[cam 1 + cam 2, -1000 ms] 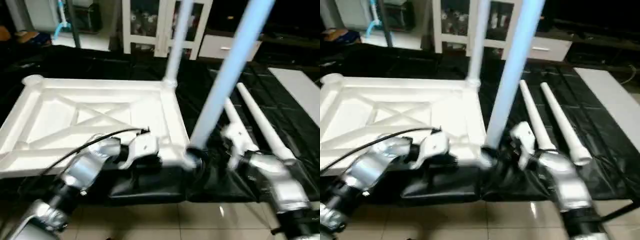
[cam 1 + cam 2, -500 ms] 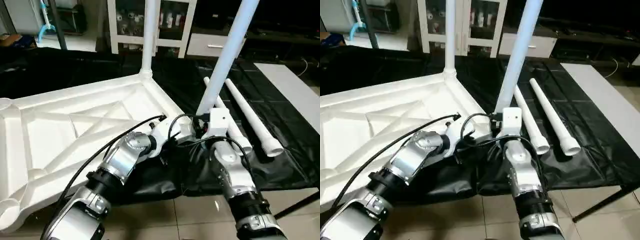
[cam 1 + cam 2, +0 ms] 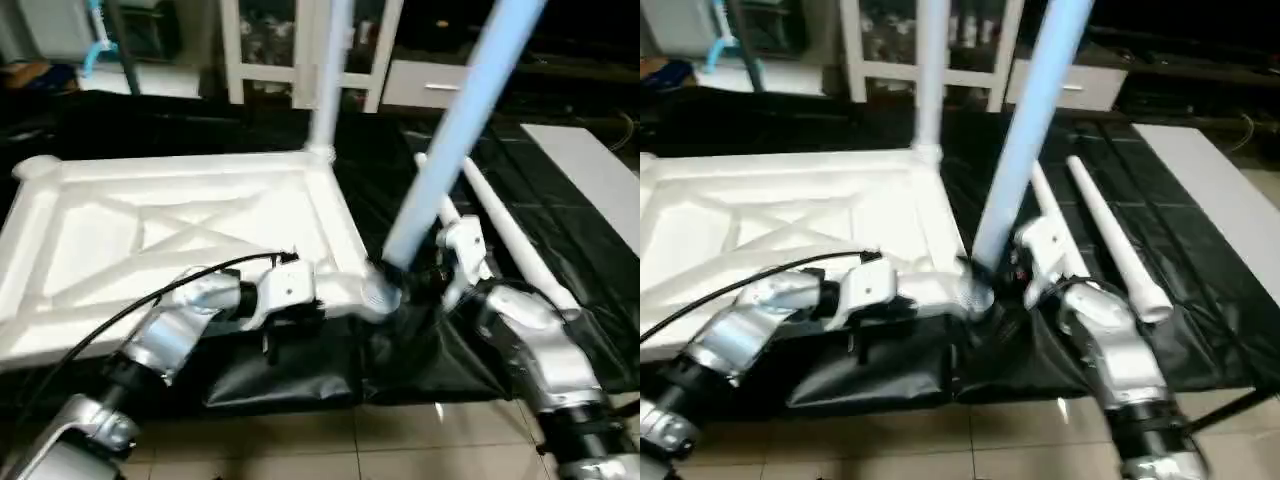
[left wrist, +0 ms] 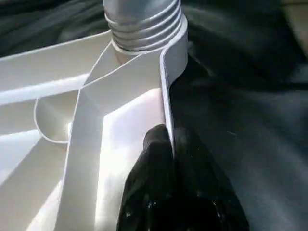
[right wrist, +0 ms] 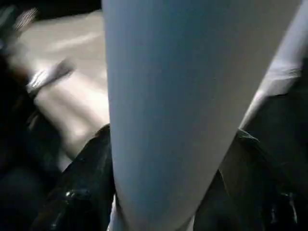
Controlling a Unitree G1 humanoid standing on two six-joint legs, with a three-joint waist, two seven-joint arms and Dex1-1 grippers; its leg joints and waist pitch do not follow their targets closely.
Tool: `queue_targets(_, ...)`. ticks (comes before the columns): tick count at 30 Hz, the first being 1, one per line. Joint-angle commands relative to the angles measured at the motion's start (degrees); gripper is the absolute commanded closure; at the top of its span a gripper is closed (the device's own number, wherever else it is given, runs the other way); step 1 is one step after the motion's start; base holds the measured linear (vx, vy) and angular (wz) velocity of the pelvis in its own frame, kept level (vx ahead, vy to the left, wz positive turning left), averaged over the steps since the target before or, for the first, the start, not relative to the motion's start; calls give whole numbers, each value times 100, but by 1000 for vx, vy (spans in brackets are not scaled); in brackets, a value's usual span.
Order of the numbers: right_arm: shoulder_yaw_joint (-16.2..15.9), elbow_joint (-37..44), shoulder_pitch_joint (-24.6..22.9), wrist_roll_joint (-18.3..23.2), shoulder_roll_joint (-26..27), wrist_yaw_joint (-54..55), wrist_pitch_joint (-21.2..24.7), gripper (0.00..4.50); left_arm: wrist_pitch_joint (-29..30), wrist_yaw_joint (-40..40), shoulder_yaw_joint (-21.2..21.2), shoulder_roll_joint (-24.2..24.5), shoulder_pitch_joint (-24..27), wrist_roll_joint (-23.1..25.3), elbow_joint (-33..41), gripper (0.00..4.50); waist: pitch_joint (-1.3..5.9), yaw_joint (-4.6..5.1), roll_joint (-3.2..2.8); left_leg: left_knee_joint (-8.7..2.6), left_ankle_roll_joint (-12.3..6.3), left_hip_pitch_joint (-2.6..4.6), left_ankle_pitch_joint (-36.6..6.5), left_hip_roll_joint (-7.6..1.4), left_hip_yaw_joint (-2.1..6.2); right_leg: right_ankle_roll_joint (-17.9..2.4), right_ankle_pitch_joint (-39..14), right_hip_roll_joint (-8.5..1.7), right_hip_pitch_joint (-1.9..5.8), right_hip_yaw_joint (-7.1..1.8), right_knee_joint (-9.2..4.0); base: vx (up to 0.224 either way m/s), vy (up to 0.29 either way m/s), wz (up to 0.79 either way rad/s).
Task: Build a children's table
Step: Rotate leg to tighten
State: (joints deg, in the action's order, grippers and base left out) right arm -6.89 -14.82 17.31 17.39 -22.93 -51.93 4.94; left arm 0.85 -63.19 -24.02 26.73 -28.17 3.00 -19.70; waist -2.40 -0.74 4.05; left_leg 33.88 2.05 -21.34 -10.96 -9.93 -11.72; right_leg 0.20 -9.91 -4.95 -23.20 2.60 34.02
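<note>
My left gripper pinches the tabletop rim; my right gripper straddles the near leg, grip unclear.

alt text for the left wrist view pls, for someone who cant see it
The left gripper's black fingers pinch the thin white rim of the upturned table top. Just beyond, a leg's threaded end sits in the corner socket, with black sheeting alongside.

White table top laid underside up, X-ribs exposed. One leg set upright in far corner socket; second leg seated tilted in near corner socket. Two loose legs laid side by side beside it.
</note>
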Motion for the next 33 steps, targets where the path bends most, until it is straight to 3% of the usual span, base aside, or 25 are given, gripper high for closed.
queue_targets(1, -12, -40, -35, -107, -174, -331, -80, 143, 29, -422, -335, 51, 206, 22, -65, 450, 287, 5, -39, -453, -165, 105, -1540, -378, 145, -1370, -989, -325, 186, -241, -343, 0, 0, 0)
queue_targets(5, -112, -155, -4, -91, -376, -678, -78, 143, -37, -548, -302, 98, 191, -90, 3, 450, 259, -4, -21, -459, -10, 145, -1967, -380, 164, -1171, -1875, -347, 133, -254, -432, 0, 0, 0)
queue_targets(8, -224, -192, -15, 13, -501, -925, 32, 159, -99, -658, -275, 102, 180, -170, 14, 450, 258, -10, -8, -465, 24, 127, -2004, -380, 181, -1074, -2090, -355, 136, -254, -450, 0, 0, 0)
queue_targets(13, -106, -344, 12, 134, -369, -1038, 121, 180, -113, -717, -247, 63, 169, -180, 28, 450, 277, -15, 0, -458, -7, 115, -1840, -378, 179, -1097, -1875, -350, 139, -253, -426, 0, 0, 0)
queue_targets(19, -52, -383, -4, 161, -347, -1129, 178, 239, -92, -783, -248, 76, 166, -208, 43, 450, 297, -39, -10, -447, -82, 110, -1568, -379, 165, -1244, -1385, -337, 170, -243, -366, 0, 0, 0)
queue_targets(20, -70, -358, -25, 226, -367, -1135, 210, 244, -79, -833, -272, 94, 158, -202, 36, 450, 294, -39, -35, -448, -75, 115, -1604, -377, 162, -1256, -1405, -337, 172, -243, -375, 0, 0, 0)
queue_targets(24, -35, -376, -41, 215, -332, -1021, 188, 251, -64, -881, -309, 119, 151, -149, 33, 450, 292, -43, -24, -448, -45, 117, -1667, -377, 166, -1237, -1515, -341, 171, -244, -383, 0, 0, 0)
queue_targets(28, 165, -703, 42, -80, -42, -153, 43, 252, 74, -567, -392, 110, 84, 197, -47, 450, 283, -25, -35, -461, 30, 122, -1747, -376, 170, -1188, -1663, -340, 144, -246, -400, 0, 0, 0)
queue_targets(29, 314, -1034, 165, -378, 210, 798, -80, 253, 353, 32, -351, -54, -48, 493, -194, 450, 266, 10, -33, -480, 171, 123, -1954, -374, 188, -1098, -1978, -342, 122, -241, -424, 0, 0, 0)
queue_targets(31, 414, -1182, 233, -469, 347, 1281, -72, 254, 604, 254, -304, -160, -105, 538, -240, 450, 254, 60, -29, -484, 309, 137, -2162, -360, 205, -1012, -2340, -340, 93, -233, -447, -26, 4, -2)
queue_targets(32, 500, -1294, 287, -548, 463, 1696, -54, 255, 807, 403, -260, -257, -146, 540, -262, 450, 250, 97, -22, -482, 380, 133, -2390, -349, 245, -832, -2807, -358, 98, -215, -494, -50, 17, -7)
queue_targets(33, 588, -1446, 368, -815, 676, 2642, 24, 255, 1281, 975, -72, -580, -282, 531, -390, 450, 251, 111, -4, -482, 401, 135, -2437, -353, 246, -803, -2870, -357, 86, -214, -497, -50, 17, -7)
